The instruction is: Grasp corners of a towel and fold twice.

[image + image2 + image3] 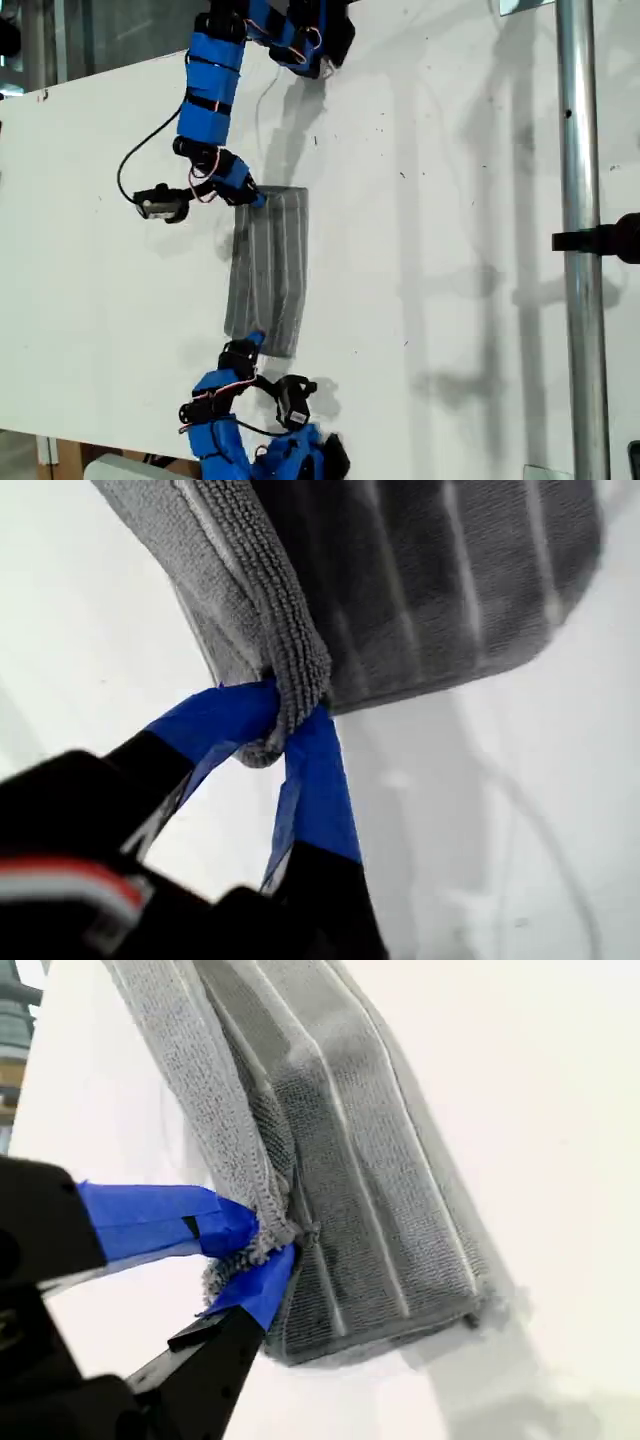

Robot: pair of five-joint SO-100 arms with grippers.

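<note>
Towel corners are pinched by my first gripper and my second gripper, both arms reaching low

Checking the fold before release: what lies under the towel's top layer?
More grey towel: folded layers show at its edges, resting on the white table. Anything further beneath is covered.

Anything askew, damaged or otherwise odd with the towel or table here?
Nothing stands out. The towel lies as a folded strip on the table, each end pinched by a gripper: my first gripper and my second gripper. No tears or spills.
</note>
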